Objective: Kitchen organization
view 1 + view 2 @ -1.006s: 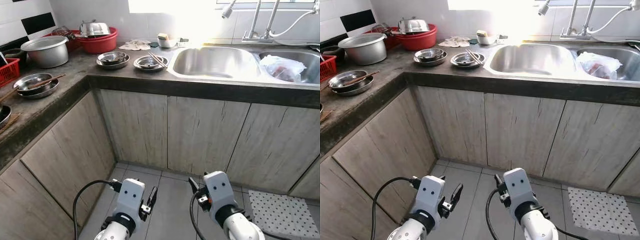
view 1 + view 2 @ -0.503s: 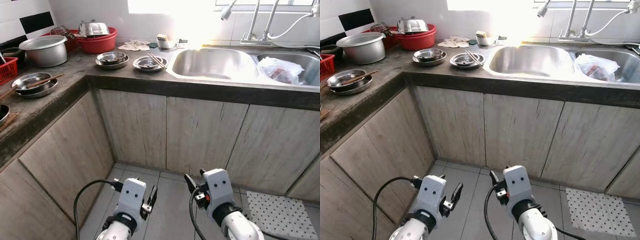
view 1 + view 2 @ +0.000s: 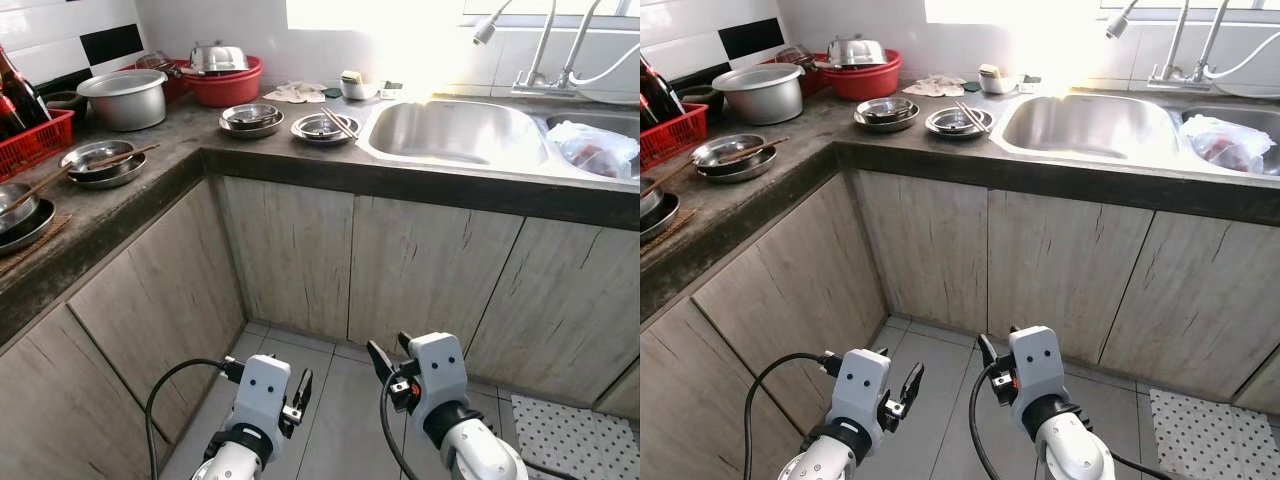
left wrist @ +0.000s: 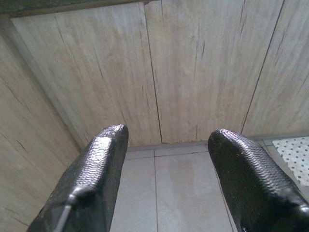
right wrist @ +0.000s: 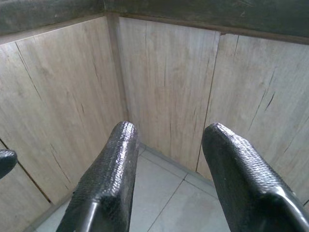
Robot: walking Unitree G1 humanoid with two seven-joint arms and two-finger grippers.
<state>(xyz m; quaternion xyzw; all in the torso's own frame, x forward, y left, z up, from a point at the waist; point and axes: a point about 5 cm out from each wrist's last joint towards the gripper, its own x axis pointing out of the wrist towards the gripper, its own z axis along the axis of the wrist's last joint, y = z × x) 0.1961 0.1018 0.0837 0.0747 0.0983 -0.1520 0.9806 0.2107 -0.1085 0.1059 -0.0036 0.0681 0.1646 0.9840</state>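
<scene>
Both grippers, left (image 3: 300, 392) and right (image 3: 388, 364), hang low with fingers spread, grasping nothing. The robot should step closer and raise them toward the steel bowls (image 3: 251, 116) near the tabletop's (image 3: 190, 146) inner corner.

Left sink basin (image 3: 455, 130) open; dishes (image 3: 288, 120) crowd corner counter (image 3: 190, 145); floor (image 3: 330, 375) free.

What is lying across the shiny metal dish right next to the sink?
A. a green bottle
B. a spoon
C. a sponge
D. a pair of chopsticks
D. A pair of thin chopsticks rests slanted across the round steel dish that sits on the dark stone counter, just beside the empty steel sink basin.
</scene>
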